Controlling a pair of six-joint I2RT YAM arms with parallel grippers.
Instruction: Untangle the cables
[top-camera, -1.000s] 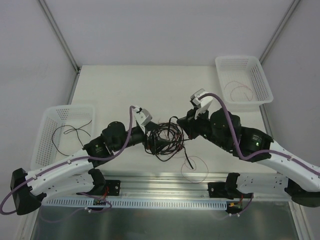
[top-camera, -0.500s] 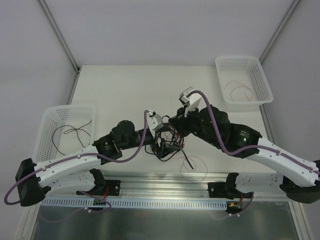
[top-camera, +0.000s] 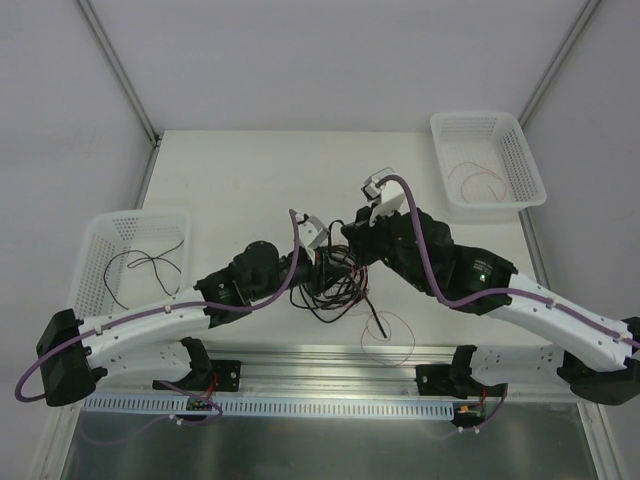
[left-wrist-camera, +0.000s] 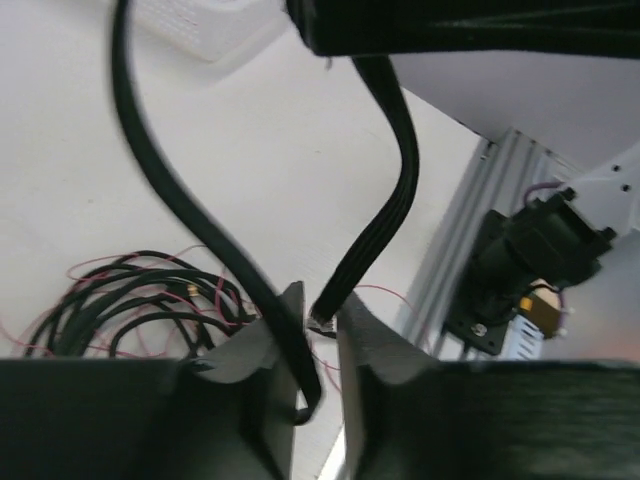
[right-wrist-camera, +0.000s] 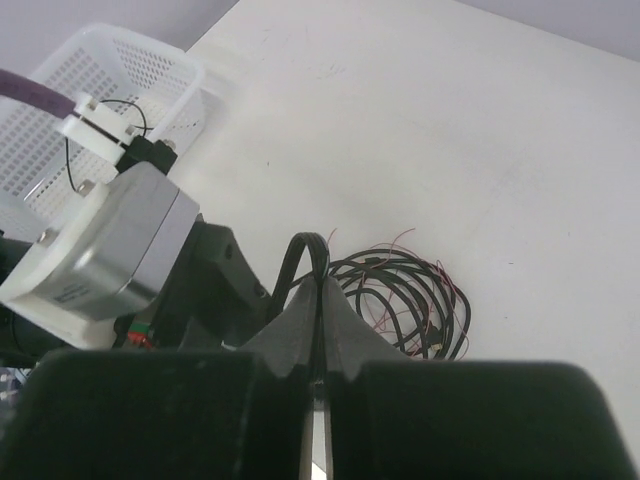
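The cables lie as a looped bundle of black wires with a fine red wire on the table between both arms; they also show in the wrist views. My right gripper is shut on a flat black cable, whose loop arches over its fingertips. That cable hangs down into my left gripper. The left jaws are drawn close, with a black strand hooked in the narrow gap against the left finger.
A white basket at the left holds a thin black wire. Another basket at the back right holds a red wire. A loose black cable end hangs in front of a red wire loop near the front rail.
My left arm has swung right into the bundle and its jaws have gone from wide open to nearly closed round a black strand. The right gripper has shifted slightly left, still shut.
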